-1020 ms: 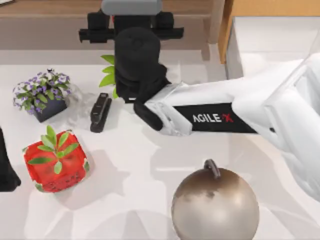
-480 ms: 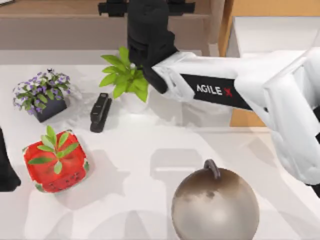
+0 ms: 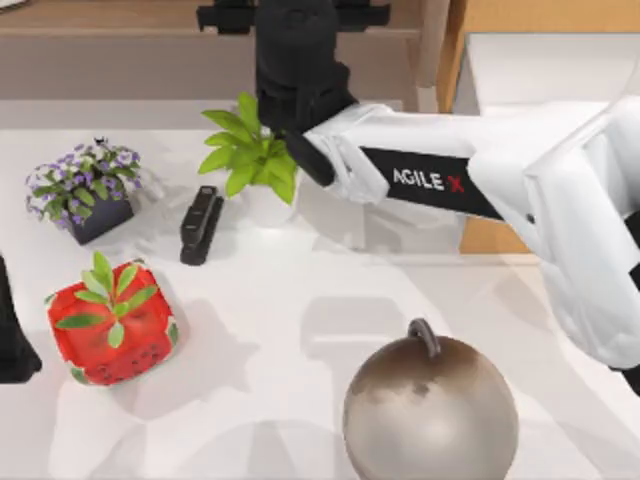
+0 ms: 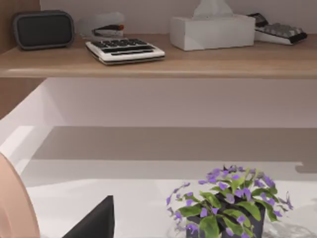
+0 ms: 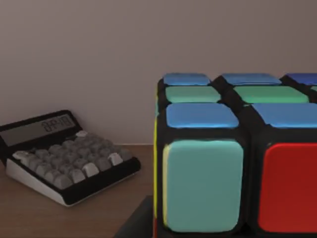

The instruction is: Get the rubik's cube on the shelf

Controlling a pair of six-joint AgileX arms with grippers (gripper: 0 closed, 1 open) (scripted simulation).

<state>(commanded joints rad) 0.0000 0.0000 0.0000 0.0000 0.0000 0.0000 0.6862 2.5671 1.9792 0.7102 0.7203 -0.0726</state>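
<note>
While over shelf (image 3: 120,15), one rubik's cube (image 5: 237,158).

Setting: a simulated office desk.
Evidence, far shelf (image 4: 163,62): calculator (image 4: 125,50), tissue box (image 4: 212,30), small speaker (image 4: 43,29).
Evidence, white table (image 3: 300,300): black stapler (image 3: 200,224), two potted plants.

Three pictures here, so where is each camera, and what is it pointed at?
Top view: above the table, looking down; the right arm reaches to the shelf.
Left wrist view: on the parked left arm, facing the shelf and purple flowers.
Right wrist view: on the right arm, close on the rubik's cube and a calculator.
Shared: top and left wrist views both show the flowers.
</note>
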